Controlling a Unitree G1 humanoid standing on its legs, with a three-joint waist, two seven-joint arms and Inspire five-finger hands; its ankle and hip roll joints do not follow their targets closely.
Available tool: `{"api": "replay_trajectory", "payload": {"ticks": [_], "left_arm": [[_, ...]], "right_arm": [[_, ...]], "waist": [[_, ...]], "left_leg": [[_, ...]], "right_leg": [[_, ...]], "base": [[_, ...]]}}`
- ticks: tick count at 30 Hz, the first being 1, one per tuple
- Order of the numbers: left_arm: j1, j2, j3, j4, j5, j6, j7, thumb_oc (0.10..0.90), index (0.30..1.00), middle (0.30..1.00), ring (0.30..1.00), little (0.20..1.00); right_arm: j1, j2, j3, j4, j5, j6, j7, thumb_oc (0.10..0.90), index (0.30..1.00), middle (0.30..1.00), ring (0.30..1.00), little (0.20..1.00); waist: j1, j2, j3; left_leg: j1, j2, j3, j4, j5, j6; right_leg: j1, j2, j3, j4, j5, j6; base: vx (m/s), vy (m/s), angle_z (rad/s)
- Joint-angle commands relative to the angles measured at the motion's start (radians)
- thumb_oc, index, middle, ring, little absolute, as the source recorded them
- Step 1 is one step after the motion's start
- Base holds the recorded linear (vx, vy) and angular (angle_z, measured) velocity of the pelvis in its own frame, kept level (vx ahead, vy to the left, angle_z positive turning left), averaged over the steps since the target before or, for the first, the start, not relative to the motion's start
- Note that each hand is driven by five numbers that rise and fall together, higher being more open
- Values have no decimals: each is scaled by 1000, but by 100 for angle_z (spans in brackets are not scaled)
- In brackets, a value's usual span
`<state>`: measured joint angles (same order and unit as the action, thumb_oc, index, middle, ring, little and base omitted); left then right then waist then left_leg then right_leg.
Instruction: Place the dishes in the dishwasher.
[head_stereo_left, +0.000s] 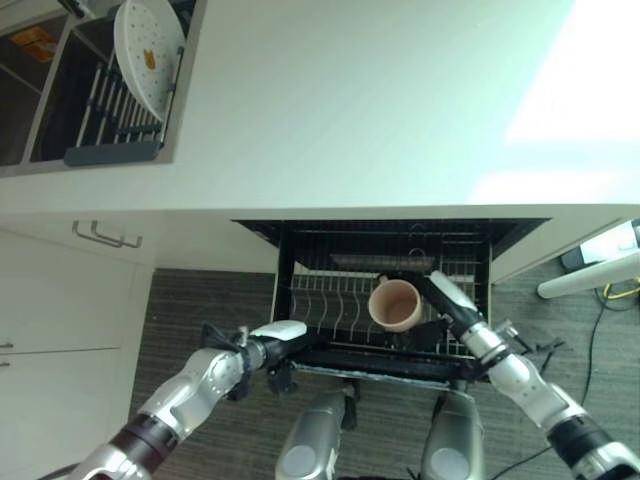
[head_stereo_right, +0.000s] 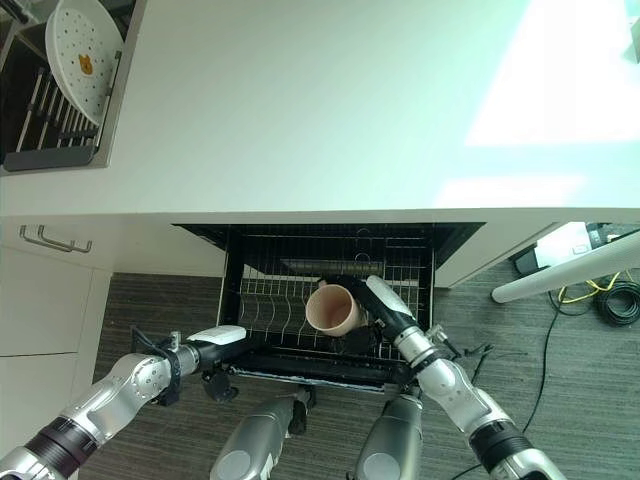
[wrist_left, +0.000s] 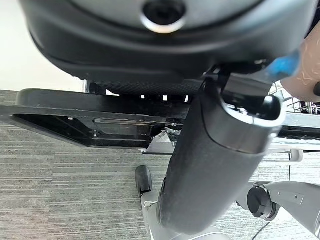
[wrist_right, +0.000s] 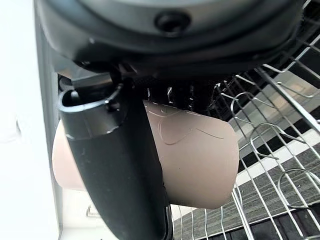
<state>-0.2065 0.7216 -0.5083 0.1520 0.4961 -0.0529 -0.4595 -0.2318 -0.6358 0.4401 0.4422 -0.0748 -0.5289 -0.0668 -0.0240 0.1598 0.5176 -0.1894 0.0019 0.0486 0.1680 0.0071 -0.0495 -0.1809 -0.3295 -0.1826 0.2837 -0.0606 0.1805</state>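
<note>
Gripping pink cup (head_stereo_left: 394, 304), right hand (head_stereo_left: 447, 293) over dishwasher rack (head_stereo_left: 330, 300).

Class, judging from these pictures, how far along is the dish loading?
Done: the dishwasher rack is pulled out. In hand: the right hand holds a pink cup over the rack. Left: the white plate stands in the sink's drying rack. The left hand is at the rack's front edge.
</note>
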Motion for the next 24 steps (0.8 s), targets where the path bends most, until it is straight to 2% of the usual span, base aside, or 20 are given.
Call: {"api": "replay_trajectory", "payload": {"ticks": [1,10,21,22,23,24], "left_arm": [[13,-36,-17,-25,14,-29,12,800,900,900,900,900],[-5,-51,-42,-18,7,-27,7,800,900,900,900,900],[-22,-51,-50,-48,-16,-34,-32,800,900,900,900,900],[-22,-51,-48,-50,-16,-34,-34,800,900,900,900,900],[-21,-50,-48,-58,-20,-31,-38,800,900,900,900,900],[-21,-51,-46,-61,-21,-30,-40,800,900,900,900,900]], "right_arm": [[-48,-22,-47,-78,52,-72,-65,400,300,300,300,300],[-75,-17,-82,-20,69,-21,-110,400,300,300,300,300],[-109,-3,-89,36,90,68,-68,400,300,300,300,300],[-109,-2,-89,38,91,71,-70,467,401,401,401,401],[-110,0,-90,41,101,96,-79,800,900,900,900,900],[-108,1,-94,43,110,114,-84,800,900,900,900,900]], "waist": [[4,31,2],[7,44,2],[14,76,2],[15,78,2],[14,83,2],[14,84,2]], "left_leg": [[8,78,-1,132,-180,-13],[-2,74,0,132,-172,-12],[-16,67,6,132,-163,-14],[-16,67,7,132,-162,-14],[-17,66,8,132,-162,-14],[-16,65,9,132,-162,-14]], "right_leg": [[-9,-25,0,16,-70,5],[-19,-30,3,17,-62,2],[-38,-42,4,29,-60,-1],[-39,-43,3,30,-60,-1],[-42,-45,4,33,-60,-1],[-43,-45,4,33,-60,-1]], "base": [[0,0,0],[18,10,0],[4,26,0],[-7,42,2],[-3,44,3],[1,52,3]]}}
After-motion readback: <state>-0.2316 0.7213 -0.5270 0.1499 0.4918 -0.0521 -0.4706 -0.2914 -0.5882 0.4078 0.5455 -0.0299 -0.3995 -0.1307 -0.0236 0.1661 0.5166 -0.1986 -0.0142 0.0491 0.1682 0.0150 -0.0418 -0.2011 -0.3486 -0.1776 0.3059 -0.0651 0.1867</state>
